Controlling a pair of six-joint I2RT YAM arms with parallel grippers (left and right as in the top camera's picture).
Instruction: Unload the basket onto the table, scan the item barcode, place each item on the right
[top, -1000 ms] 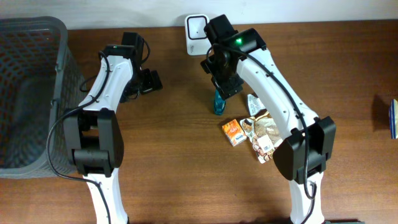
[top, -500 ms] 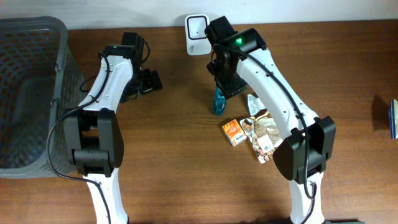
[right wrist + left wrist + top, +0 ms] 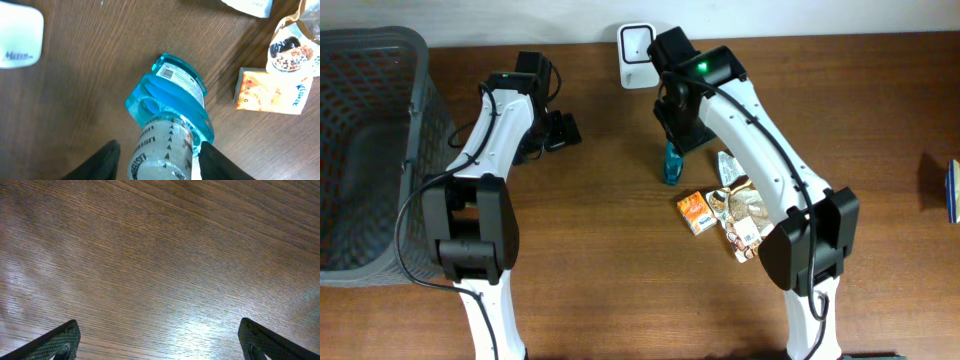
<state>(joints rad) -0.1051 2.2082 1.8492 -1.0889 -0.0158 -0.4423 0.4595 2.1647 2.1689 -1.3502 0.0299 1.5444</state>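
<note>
A blue mouthwash bottle [image 3: 670, 164] with a clear cap stands upright on the wooden table. In the right wrist view the bottle [image 3: 172, 95] shows from above, with a small barcode label [image 3: 168, 73] on its shoulder. My right gripper [image 3: 161, 159] straddles the cap, its fingers [image 3: 107, 157] on either side with a gap on the left, so it is open. From overhead the right gripper [image 3: 678, 135] sits directly over the bottle. A white scanner [image 3: 636, 43] stands at the back edge. My left gripper [image 3: 560, 130] hovers wide open over bare wood [image 3: 160, 255].
A dark mesh basket [image 3: 370, 150] fills the left side. An orange box [image 3: 694, 212] and snack packets [image 3: 740, 215] lie just right of the bottle. A blue item [image 3: 952, 190] shows at the right edge.
The right gripper's jaws have narrowed around the bottle cap and the wrist has shifted slightly toward it. The left arm has not moved.
</note>
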